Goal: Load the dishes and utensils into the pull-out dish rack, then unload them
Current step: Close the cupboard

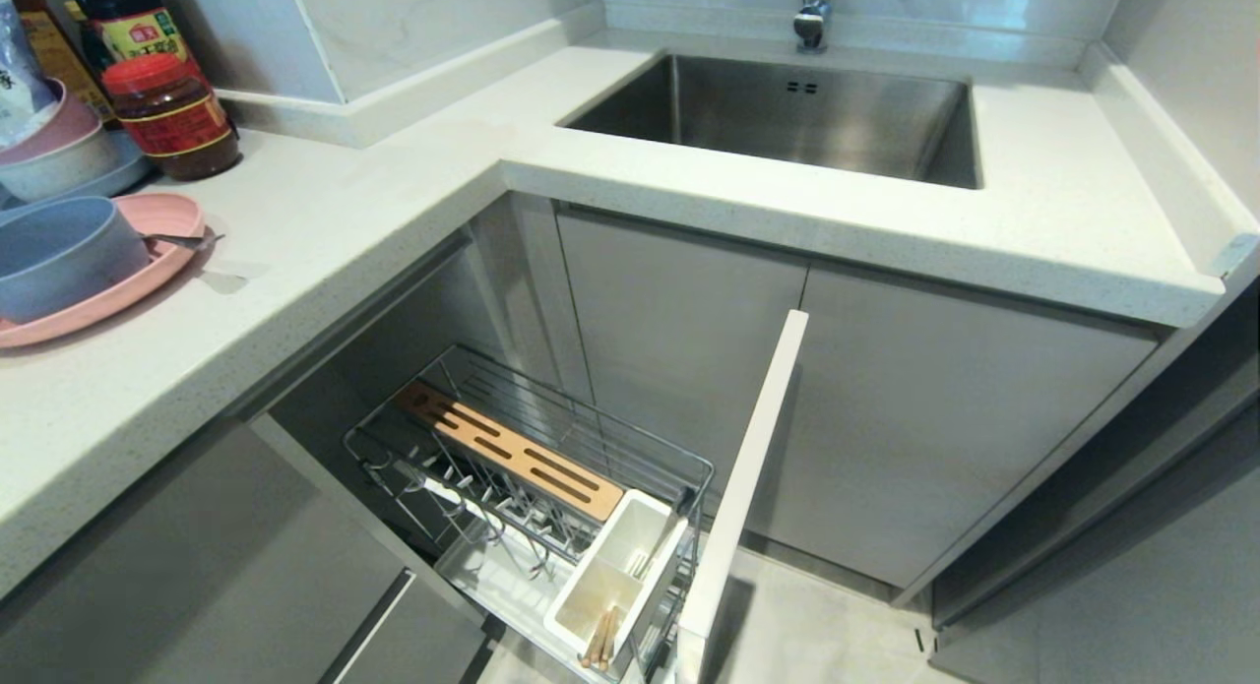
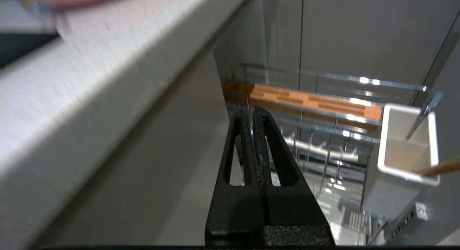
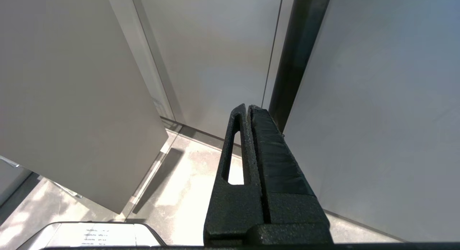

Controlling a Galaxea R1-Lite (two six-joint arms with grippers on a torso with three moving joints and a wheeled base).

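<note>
- Two grippers, both shut with nothing in them. Neither arm makes it into the head view, so we're going off the wrist cameras.
- Nearest to us: our left gripper [image 2: 253,115] has its fingers pressed flat together and sits beside the counter's edge, about level with its top, pointing into the dish rack [image 1: 532,487]. Our right gripper [image 3: 248,111] is closed too, facing plain cabinet doors and floor, looks parked.
- Next out, the rack is pulled open below the counter, with its narrow front panel [image 1: 743,467] edge-on to us. The white utensil box [image 1: 615,571] sits at the front end against that panel. The chopsticks [image 1: 598,637] are already standing in the near compartment, and a slim metal handle [image 2: 424,111] leans in the far one; can't tell if it's the spoon or fork.
- Plate slots in the rack look unfilled.
- Farther off and up: the pink plate [image 1: 148,261] lies flat on the counter at our far left, blue-grey bowl [image 1: 59,251] resting on it, and another metal utensil [image 1: 182,239] pokes out across the rim beside the bowl.
- So the key relation, as we read it: what's left to load sits to the left of the left gripper, which points away from it. The left arm is clearly nearer; we'd guess it has to come over the counter edge first.
</note>
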